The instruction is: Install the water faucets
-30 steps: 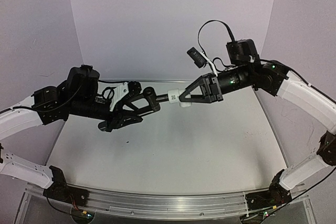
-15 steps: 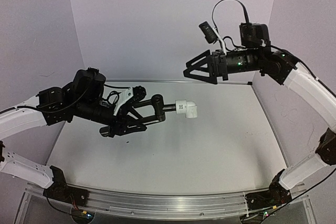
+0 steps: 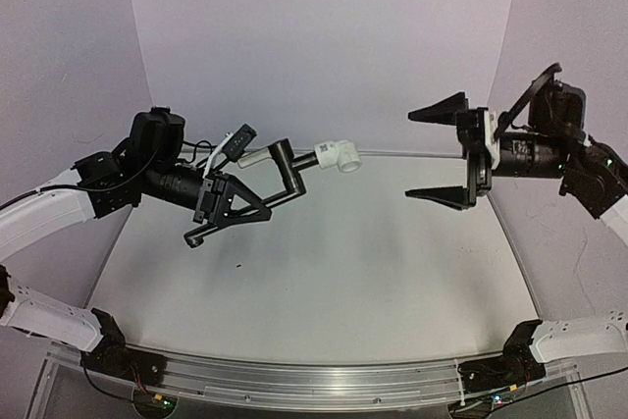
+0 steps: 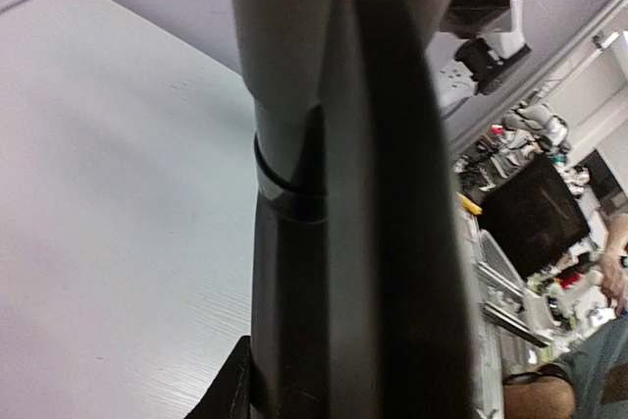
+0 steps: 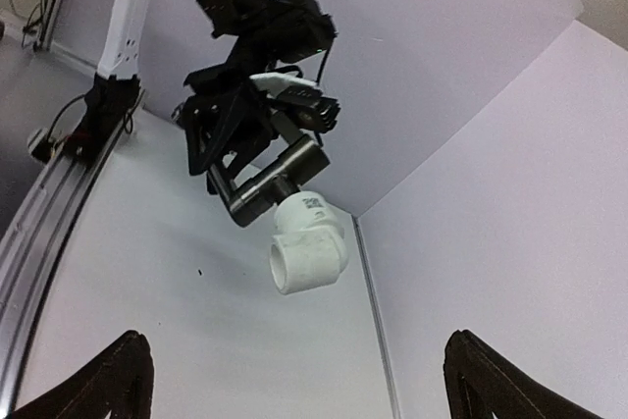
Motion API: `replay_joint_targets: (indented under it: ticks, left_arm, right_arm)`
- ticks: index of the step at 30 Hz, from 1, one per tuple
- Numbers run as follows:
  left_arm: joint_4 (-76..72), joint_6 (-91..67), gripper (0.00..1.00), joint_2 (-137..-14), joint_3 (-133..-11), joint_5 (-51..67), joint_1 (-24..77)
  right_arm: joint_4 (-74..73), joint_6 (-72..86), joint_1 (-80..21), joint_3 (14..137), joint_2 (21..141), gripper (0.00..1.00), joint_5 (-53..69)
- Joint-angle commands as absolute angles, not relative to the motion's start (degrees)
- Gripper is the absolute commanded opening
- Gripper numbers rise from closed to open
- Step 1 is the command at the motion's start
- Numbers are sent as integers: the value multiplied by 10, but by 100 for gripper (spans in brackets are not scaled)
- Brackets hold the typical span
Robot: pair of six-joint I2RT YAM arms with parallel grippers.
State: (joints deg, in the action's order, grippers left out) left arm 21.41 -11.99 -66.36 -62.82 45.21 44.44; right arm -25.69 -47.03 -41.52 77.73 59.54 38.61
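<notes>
The water faucet is a black pipe (image 3: 287,166) with a bent crank-like end, and a white elbow fitting (image 3: 337,155) sits on its tip. My left gripper (image 3: 257,201) is shut on the pipe and holds it in the air above the table's back left. In the left wrist view the dark pipe (image 4: 334,242) fills the frame, beside one fingertip (image 4: 231,390). My right gripper (image 3: 412,156) hangs wide open to the right, well apart from the fitting. From the right wrist, the fitting (image 5: 309,247) and pipe (image 5: 265,183) show beyond my empty right gripper (image 5: 294,340).
The white table (image 3: 324,282) lies below both arms, with a small dark speck (image 3: 238,264) on it. A metal rail (image 3: 294,380) runs along the near edge. Walls close in the back and both sides.
My right gripper has let go of the white fitting, opened wide and pulled back to the right. The left arm still holds the faucet and has raised its fitting end.
</notes>
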Motion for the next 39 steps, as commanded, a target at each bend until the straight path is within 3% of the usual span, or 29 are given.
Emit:
replay_joint_targets:
  ticks: [1,13,27,39]
  left_arm:
    - [126,-190,0,-693,-685,608,446]
    - [143,-209,0,-740,-706,696,446]
    - [181,-207,0,-778,-729,713,446]
    - [220,-158,0,-781,-739,689,448]
  right_arm:
    - [-222,-720,-433,705,572,98,329]
    - [-177,-878,-454,686,595,95,325]
    - [-141,-911,-494,697,644,70,309]
    - [-139,-881,-499,713,655,35,312]
